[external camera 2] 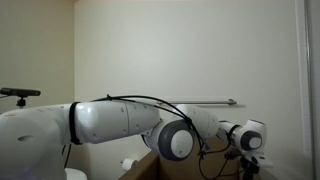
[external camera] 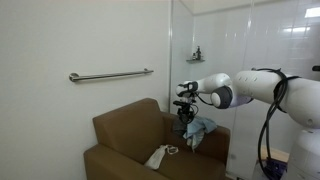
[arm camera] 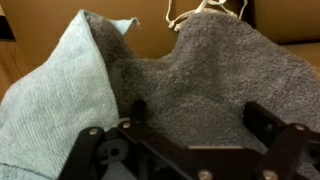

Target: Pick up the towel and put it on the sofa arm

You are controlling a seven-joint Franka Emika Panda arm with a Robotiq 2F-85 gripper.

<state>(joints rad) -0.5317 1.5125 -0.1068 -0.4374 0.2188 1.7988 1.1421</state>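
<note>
Directly beneath the gripper [external camera: 186, 114], whose jaws stand spread wide and empty, the towel [arm camera: 215, 85] lies heaped on the armchair's [external camera: 130, 122] arm nearest the robot. A light blue cloth [arm camera: 55, 95] touches one side of it. No long axis shows in the bunched pile. The sofa arm [external camera: 106, 156] lies bare across the armchair's seat, where a whitish cloth [external camera: 158, 156] rests.
</note>
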